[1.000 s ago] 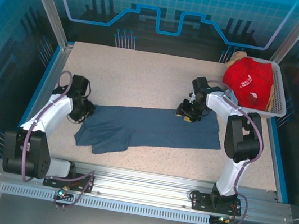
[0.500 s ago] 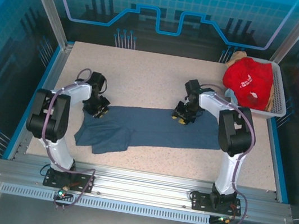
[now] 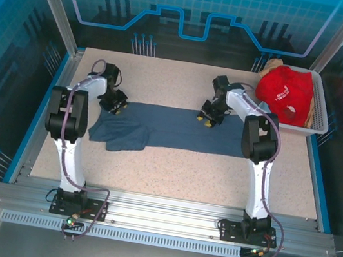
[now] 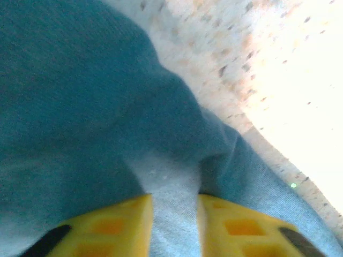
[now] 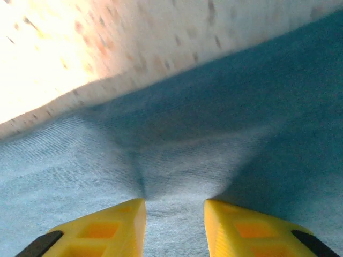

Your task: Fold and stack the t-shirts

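On the speckled table (image 3: 166, 82), the blue shirt (image 3: 170, 135) lies spread flat between the arms. The left gripper (image 3: 116, 105) is open over its far left edge and the right gripper (image 3: 206, 118) is open over its far edge. At the far right corner, the red shirt (image 3: 285, 91) sits heaped in the basket (image 3: 321, 113).

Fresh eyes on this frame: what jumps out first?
The slate-blue t-shirt lies stretched as a long band across the middle of the table, with the left gripper and right gripper each open over its far edge. Both wrist views show cloth between open yellow fingers. Next comes the red t-shirt, heaped in the white basket at the far right corner.
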`<state>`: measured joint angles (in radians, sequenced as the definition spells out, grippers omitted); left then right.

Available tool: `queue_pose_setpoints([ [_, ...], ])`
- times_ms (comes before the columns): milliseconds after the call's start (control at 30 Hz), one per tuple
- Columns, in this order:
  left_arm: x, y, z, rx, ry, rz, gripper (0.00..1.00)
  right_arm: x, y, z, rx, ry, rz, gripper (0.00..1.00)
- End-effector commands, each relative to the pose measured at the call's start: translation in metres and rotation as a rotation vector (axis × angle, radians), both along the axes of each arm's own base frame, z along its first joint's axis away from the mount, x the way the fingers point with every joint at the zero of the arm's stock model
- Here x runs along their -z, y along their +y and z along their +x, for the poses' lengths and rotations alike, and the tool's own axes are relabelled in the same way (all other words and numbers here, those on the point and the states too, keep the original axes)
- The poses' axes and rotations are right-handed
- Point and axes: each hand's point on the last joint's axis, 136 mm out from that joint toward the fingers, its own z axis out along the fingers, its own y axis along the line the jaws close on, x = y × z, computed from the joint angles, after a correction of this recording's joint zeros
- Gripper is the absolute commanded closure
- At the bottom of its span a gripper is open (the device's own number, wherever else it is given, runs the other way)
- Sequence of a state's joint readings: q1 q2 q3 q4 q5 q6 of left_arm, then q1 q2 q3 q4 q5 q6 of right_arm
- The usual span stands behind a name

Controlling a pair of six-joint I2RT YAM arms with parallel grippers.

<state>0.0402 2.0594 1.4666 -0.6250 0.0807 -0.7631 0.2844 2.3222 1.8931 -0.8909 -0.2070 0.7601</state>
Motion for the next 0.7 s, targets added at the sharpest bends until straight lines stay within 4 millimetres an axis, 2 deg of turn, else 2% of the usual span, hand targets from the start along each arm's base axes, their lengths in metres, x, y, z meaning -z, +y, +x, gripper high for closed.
queue_pose_setpoints([
  [0,-0.039,0.013,-0.006,0.036,-0.041,0.096,0.58,-0.013,-0.006,0.006,-0.057,-0.046,-0.025,0.62],
  [67,-0.06,0.016,-0.026,0.035,-0.055,0.152,0.54,-0.037,-0.004,0.009,-0.082,-0.117,-0.02,0.61],
  [133,-0.069,0.015,-0.059,0.009,-0.047,0.161,0.52,-0.057,-0.002,0.005,-0.114,-0.167,-0.024,0.59],
  [300,-0.05,-0.01,-0.147,-0.041,0.036,0.064,0.53,-0.076,0.011,-0.03,-0.183,-0.222,0.038,0.57],
  [400,-0.037,-0.013,-0.183,-0.063,0.066,0.052,0.52,-0.075,0.023,-0.054,-0.222,-0.222,0.133,0.56],
  [467,-0.032,-0.012,-0.189,-0.059,0.04,0.049,0.51,-0.071,0.03,-0.068,-0.243,-0.212,0.165,0.56],
  [533,-0.027,-0.019,-0.184,-0.035,-0.003,0.013,0.52,-0.068,0.033,-0.08,-0.261,-0.203,0.179,0.56],
  [667,-0.011,-0.02,-0.195,-0.036,0.034,0.008,0.52,-0.056,0.032,-0.093,-0.255,-0.169,0.181,0.55],
])
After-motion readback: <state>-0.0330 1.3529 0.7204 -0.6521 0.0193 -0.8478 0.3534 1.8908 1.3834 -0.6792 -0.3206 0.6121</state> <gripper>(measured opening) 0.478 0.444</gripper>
